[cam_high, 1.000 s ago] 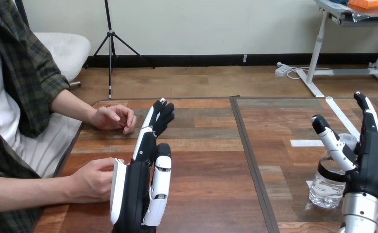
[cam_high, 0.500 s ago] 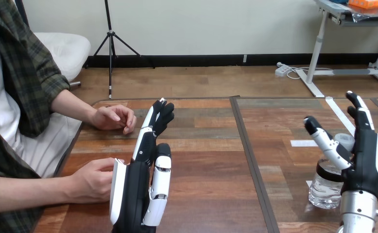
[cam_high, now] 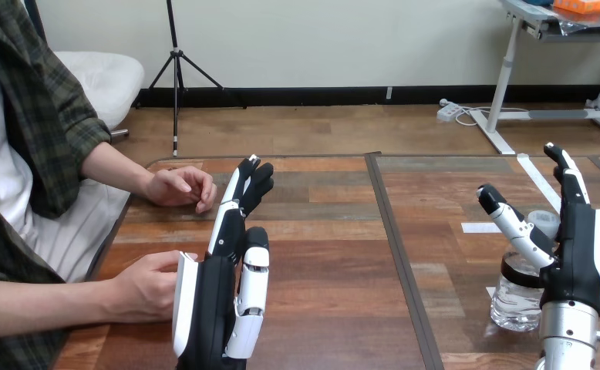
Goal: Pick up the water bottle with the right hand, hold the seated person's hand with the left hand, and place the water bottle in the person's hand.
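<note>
Desk (cam_high: pixel 328 254): wood planks, a dark seam (cam_high: pixel 396 231) running front to back down the middle, white tape marks (cam_high: pixel 488 227) on the right half. Your right hand (cam_high: pixel 578 258) is raised on the right side and released: fingers straight and pointing up, thumb spread toward the middle, nothing gripped. Water bottle (cam_high: pixel 516 301) stands upright on the desk just left of that hand, its top behind the thumb and partly hidden by the palm; can't tell if they touch. Your left hand (cam_high: pixel 212 308) is edge-on at lower centre-left, also released, fingers straight and pointing away from you. Person's hand at the view's lower left (cam_high: pixel 146 287) sits right against its white back shell, not gripped. Person's other hand (cam_high: pixel 180 187) rests near the desk's far left edge, apart from both of yours.
</note>
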